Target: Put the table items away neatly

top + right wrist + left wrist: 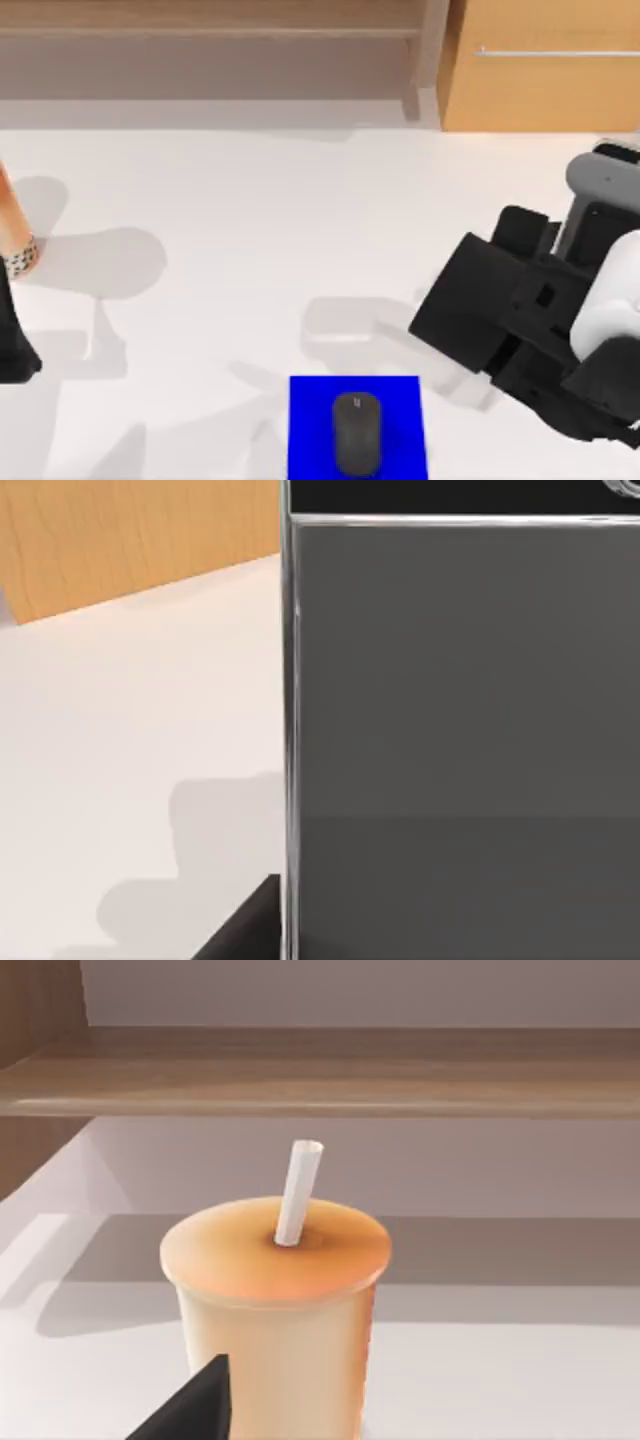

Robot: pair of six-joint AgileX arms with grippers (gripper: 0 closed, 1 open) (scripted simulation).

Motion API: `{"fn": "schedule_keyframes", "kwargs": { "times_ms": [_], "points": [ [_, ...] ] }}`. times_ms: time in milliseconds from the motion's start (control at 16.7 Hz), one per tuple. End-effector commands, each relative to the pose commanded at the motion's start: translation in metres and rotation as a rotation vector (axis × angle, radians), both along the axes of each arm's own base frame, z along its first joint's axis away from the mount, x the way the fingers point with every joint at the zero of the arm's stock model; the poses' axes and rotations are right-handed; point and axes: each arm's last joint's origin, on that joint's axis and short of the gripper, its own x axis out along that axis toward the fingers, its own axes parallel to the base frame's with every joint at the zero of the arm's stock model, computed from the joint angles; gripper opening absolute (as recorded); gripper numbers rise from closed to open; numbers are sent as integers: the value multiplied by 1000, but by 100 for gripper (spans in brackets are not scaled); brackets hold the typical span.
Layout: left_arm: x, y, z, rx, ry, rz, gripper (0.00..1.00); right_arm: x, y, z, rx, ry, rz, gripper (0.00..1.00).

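Left fingers [195, 1410]: state cannot be told; one dark tip lies beside the cup [275, 1300], with straw [298, 1190], at the surface's [250, 200] left edge. Right gripper [480, 310] at right: state cannot be told; the phone [460, 730] sits just before its camera. Mouse [356, 432] rests on a blue mat [310, 420], near edge.

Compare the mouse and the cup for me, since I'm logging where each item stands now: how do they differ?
The mouse is black, low and oval; the cup is tan-orange, tall, with a white straw. The mouse lies on a blue mat at the table's near edge; the cup stands upright at the left edge. Both rest on the table.
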Motion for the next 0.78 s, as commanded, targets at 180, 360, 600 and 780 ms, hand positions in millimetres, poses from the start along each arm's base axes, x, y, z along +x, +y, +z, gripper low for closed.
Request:
{"fn": "schedule_keyframes", "kwargs": {
  "times_ms": [180,360,600,780],
  "points": [
    [0,0,0,0,0,0,100,-3,-8,0,-4,-38,-17,0],
    [0,0,0,0,0,0,100,-3,-7,0,-4,-35,-17,0],
    [0,0,0,0,0,0,100,-9,1,21,108,-79,39,0],
    [0,0,0,0,0,0,100,-22,16,59,293,-191,111,0]
  ]
}}
